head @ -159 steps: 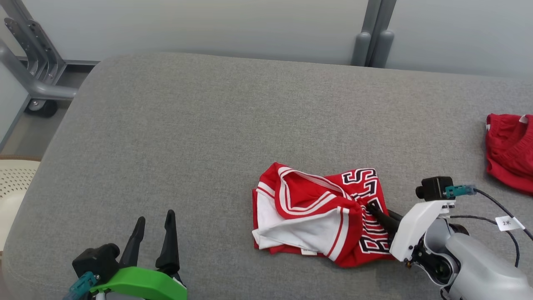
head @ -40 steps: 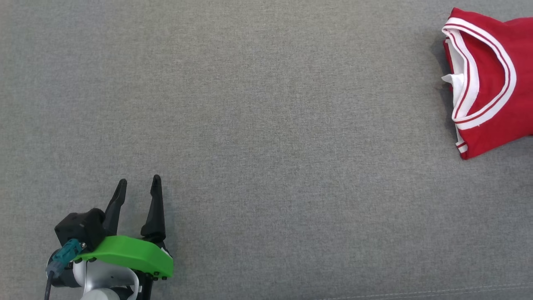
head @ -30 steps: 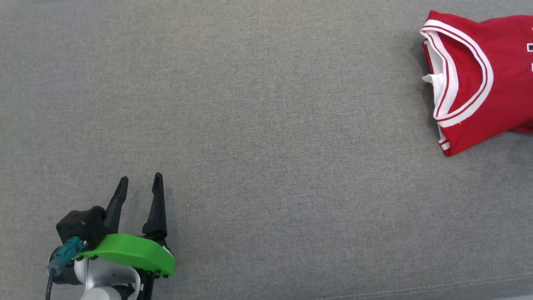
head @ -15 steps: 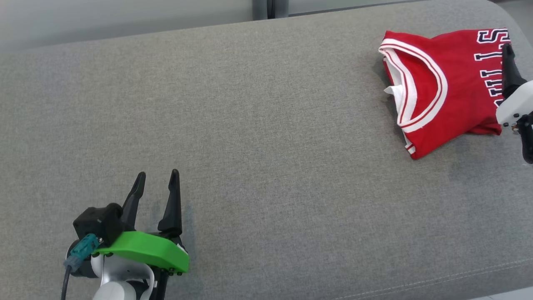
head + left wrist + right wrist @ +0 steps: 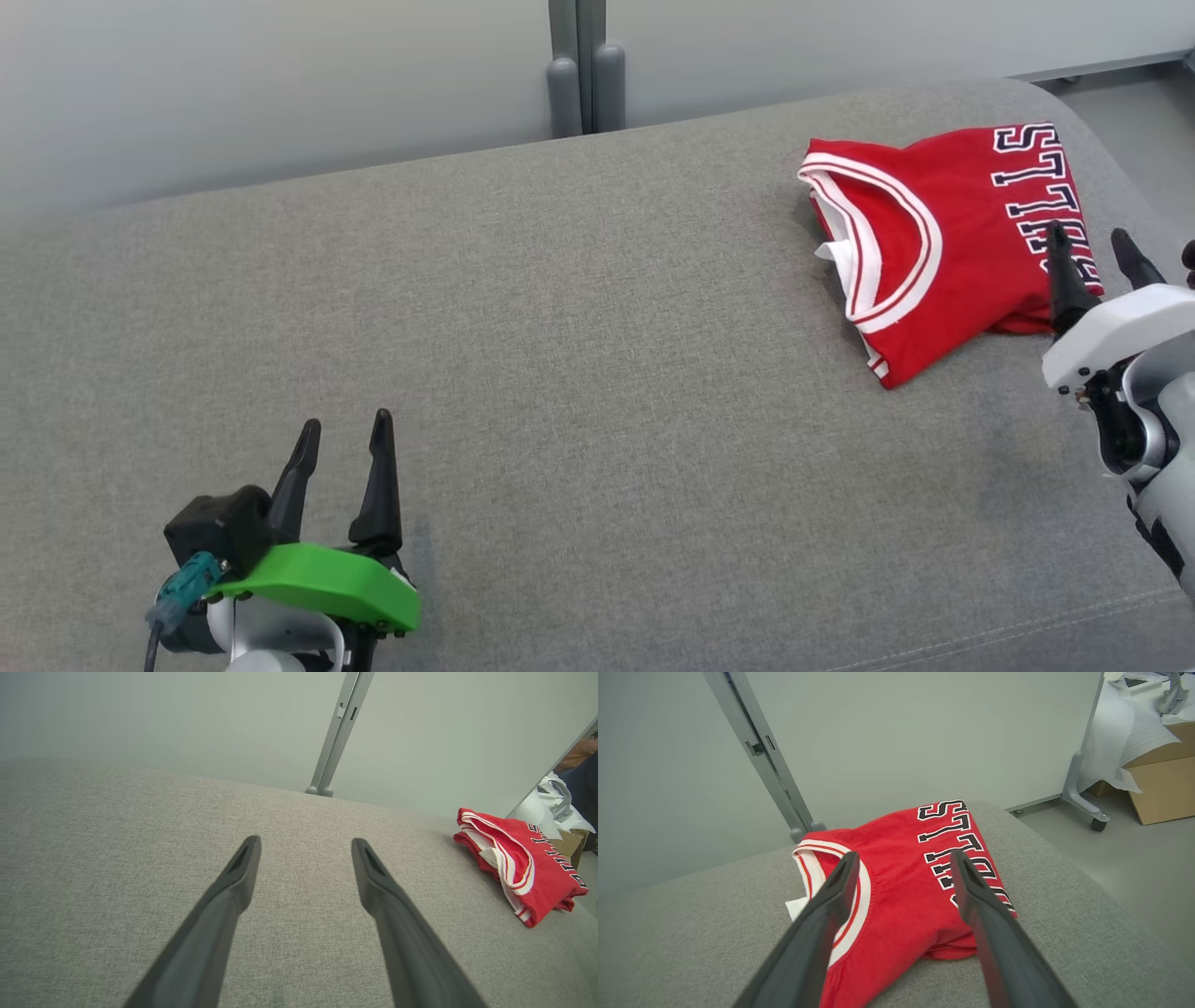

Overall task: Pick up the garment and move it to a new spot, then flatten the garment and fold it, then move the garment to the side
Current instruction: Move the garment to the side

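Just ahead of the right claw (image 5: pixel 1086 235) the red garment (image 5: pixel 943 233) is lying folded on the table (image 5: pixel 597 327), which is wearing a grey fabric cover. The two dark fingers of this claw are standing wide apart and are holding nothing. Its left fingertip is showing over the garment's near edge, beside the black letters, and I cannot tell if it is touching the cloth. Seen from the right wrist, the claw (image 5: pixel 903 855) is pointing over the garment (image 5: pixel 901 891); the white and red striped collar is lying toward the claw's left, and the letters are running between the fingers. The left claw (image 5: pixel 345 422) is hanging over bare grey fabric, its fingers also standing apart and empty, and the garment is lying well apart from it, far to its right. Beyond the right claw, past the table's end, a cardboard box (image 5: pixel 1162 779) is sitting on the floor.
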You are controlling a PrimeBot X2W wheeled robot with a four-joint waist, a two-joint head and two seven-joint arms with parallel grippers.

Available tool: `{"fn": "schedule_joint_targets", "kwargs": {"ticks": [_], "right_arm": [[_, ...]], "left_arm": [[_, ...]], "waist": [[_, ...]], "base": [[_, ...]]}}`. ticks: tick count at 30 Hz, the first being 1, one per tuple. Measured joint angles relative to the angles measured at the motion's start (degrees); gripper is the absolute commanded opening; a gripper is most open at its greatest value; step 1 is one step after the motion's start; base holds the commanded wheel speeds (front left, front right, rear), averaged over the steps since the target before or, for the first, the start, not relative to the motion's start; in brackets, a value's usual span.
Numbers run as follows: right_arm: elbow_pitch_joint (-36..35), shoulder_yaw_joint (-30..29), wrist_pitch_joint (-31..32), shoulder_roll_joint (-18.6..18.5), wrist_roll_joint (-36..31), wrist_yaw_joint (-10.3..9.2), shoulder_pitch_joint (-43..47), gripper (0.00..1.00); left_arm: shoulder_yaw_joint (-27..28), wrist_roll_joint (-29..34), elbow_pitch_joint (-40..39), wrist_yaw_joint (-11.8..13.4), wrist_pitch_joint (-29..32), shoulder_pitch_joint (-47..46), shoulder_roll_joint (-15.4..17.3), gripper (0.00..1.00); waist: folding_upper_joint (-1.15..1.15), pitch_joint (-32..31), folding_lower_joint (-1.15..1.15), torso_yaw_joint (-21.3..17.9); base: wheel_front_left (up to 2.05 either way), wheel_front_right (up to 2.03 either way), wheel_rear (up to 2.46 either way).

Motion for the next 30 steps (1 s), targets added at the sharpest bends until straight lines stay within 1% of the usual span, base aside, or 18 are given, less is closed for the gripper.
{"fn": "schedule_joint_targets", "kwargs": {"ticks": [5,6,11,13,18,19,23,25,30], "right_arm": [[-6.3,-1.7,0.0,2.0,-3.4,-1.08,1.7,1.0],[-7.3,-1.9,0.0,2.3,-4.2,-1.53,2.6,1.0],[-11.6,-2.8,0.0,3.7,-6.8,-2.47,8.1,1.0],[-13.6,-3.3,0.0,4.8,-7.6,-2.97,9.6,1.0],[-17.9,-3.3,0.0,7.7,-10.0,-3.07,14.0,1.0],[-18.6,-3.2,0.0,8.3,-10.4,-3.42,14.9,1.0],[-21.5,-2.0,0.0,10.3,-13.0,-3.46,17.4,1.0],[-23.1,-0.3,0.0,11.1,-15.1,-3.46,18.5,1.0],[-24.7,0.7,0.0,11.9,-17.9,-3.58,20.7,1.0]], "left_arm": [[1.0,-0.5,1.0,0.0,-1.9,1.3,0.0,1.0],[1.2,-0.7,1.1,0.0,-2.3,1.5,0.0,1.0],[1.3,-0.7,2.0,0.1,-3.5,2.5,-0.1,1.0],[1.3,-0.4,2.4,0.1,-3.9,2.9,-0.1,1.0],[1.9,0.8,2.9,0.5,-4.9,3.9,-0.1,1.0],[2.1,0.8,3.0,0.5,-4.9,4.3,-0.1,1.0],[3.0,2.0,3.4,0.6,-5.4,5.4,-0.1,1.0],[3.0,3.0,3.4,0.6,-5.9,5.5,-0.1,1.0],[2.8,4.3,3.4,0.6,-6.3,5.5,-0.1,1.0]], "waist": [[0.0,-2.0,0.0,0.9],[0.0,-2.4,0.0,1.2],[0.0,-4.0,0.0,2.7],[0.0,-4.5,0.0,3.4],[0.0,-5.7,0.0,5.0],[0.0,-5.9,0.0,5.2],[0.0,-6.6,0.0,6.0],[0.0,-6.9,0.0,6.3],[0.0,-7.1,0.0,6.7]], "base": [[0.0,0.0,0.0],[0.0,0.0,0.0],[0.0,0.0,0.0],[0.0,0.0,0.0],[0.0,0.0,0.0],[0.0,0.0,0.0],[0.0,0.0,0.0],[0.0,0.0,0.0],[0.0,0.0,0.0]]}}
